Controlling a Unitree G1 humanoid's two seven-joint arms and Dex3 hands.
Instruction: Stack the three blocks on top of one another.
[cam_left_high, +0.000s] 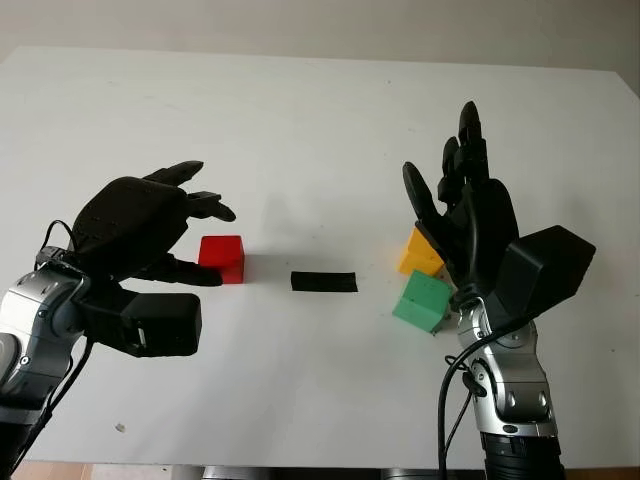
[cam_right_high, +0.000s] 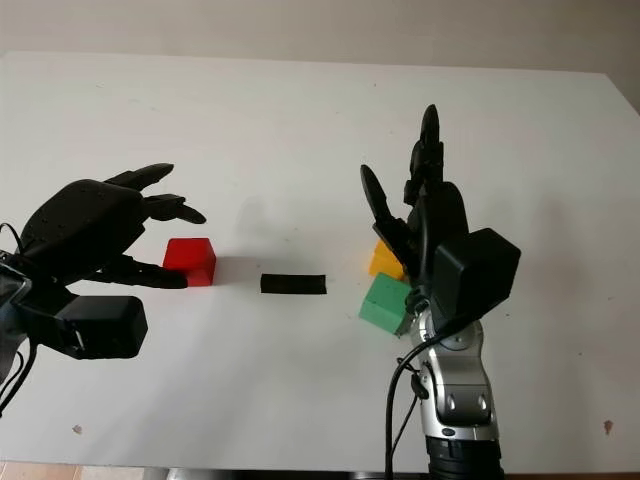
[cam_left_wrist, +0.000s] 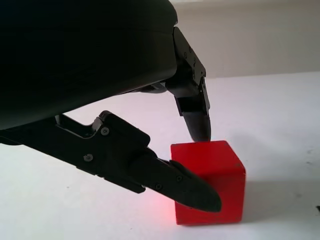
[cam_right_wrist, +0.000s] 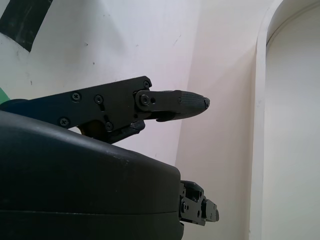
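The left hand (cam_left_high: 165, 225) hovers low over the white worktop (cam_left_high: 300, 120), open and holding nothing, with the small red cube-shaped block (cam_left_high: 223, 258) right at its fingertips; in the left wrist view one finger (cam_left_wrist: 195, 122) hangs just above the block's top rear edge and the thumb reaches along its near face, though contact is not plain. The step in hand looks like closing on this red block. To do it well, the hand should settle so thumb and fingers bear on opposite faces, square to them, low enough to grip the body and not just a top edge, then close without nudging the block sideways. The right hand (cam_right_high: 420, 215) is held about level and open, holding nothing, with the yellow block (cam_right_high: 385, 260) and the green block (cam_right_high: 385, 303) close against its palm side, the two touching or nearly so. A strip of black tape (cam_left_high: 324, 282) lies on the worktop between the two hands. No block is stacked yet, so the lift must clear the worktop before carrying across.
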